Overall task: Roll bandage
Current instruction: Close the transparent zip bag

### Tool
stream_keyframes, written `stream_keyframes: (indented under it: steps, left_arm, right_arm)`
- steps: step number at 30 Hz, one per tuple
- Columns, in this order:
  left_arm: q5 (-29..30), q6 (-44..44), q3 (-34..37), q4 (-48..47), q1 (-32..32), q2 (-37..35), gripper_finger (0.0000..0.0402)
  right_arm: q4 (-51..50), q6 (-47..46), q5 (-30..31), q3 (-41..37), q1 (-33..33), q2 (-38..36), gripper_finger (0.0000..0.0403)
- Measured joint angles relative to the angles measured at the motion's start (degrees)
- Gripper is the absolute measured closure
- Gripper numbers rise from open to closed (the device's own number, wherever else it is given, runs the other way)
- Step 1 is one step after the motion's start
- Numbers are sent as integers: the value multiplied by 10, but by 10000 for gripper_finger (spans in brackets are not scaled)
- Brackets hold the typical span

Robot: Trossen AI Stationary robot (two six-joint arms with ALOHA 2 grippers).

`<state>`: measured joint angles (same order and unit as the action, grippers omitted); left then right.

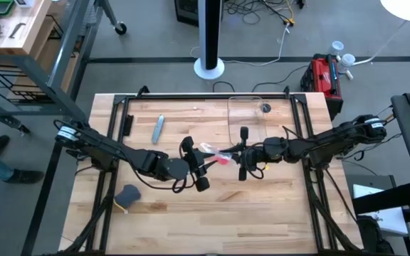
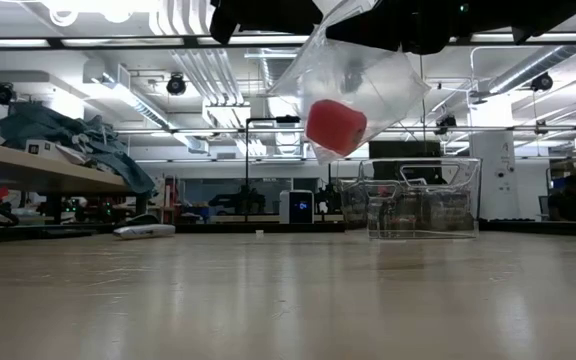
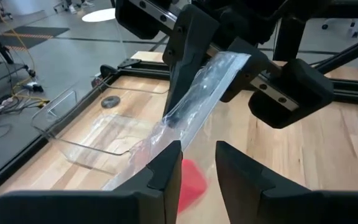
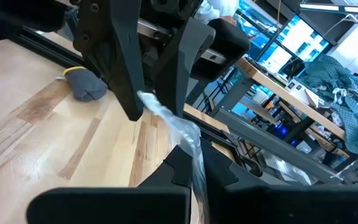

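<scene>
Arms meet mid-table: right pincer (image 1: 242, 153) clamped on plastic bag (image 2: 353, 85) holding bandage (image 2: 335, 126); left pincer (image 3: 197, 165) apparently part-open.

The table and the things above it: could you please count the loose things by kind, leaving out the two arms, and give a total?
Pink bandage roll, inside the bag: 1
Clear plastic bag, held above the table: 1
Clear plastic tray: 1
Dark grey-blue lump: 1
Small silver-grey object: 1
Small dark round disc: 1
Tiny white bit: 1
Total: 7
</scene>
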<state>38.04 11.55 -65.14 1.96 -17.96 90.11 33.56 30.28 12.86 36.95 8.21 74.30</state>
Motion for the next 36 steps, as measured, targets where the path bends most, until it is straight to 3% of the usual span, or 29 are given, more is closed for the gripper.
stream_keyframes:
  steps: [12, 36]
  left_arm:
    - [-1, 1, 0, 1, 0, 0, 323]
    - [-2, 15, 0, 4, 0, 16, 301]
  right_arm:
    - [0, 4, 0, 0, 0, 0, 403]
    - [-1, 3, 0, 0, 0, 0, 403]
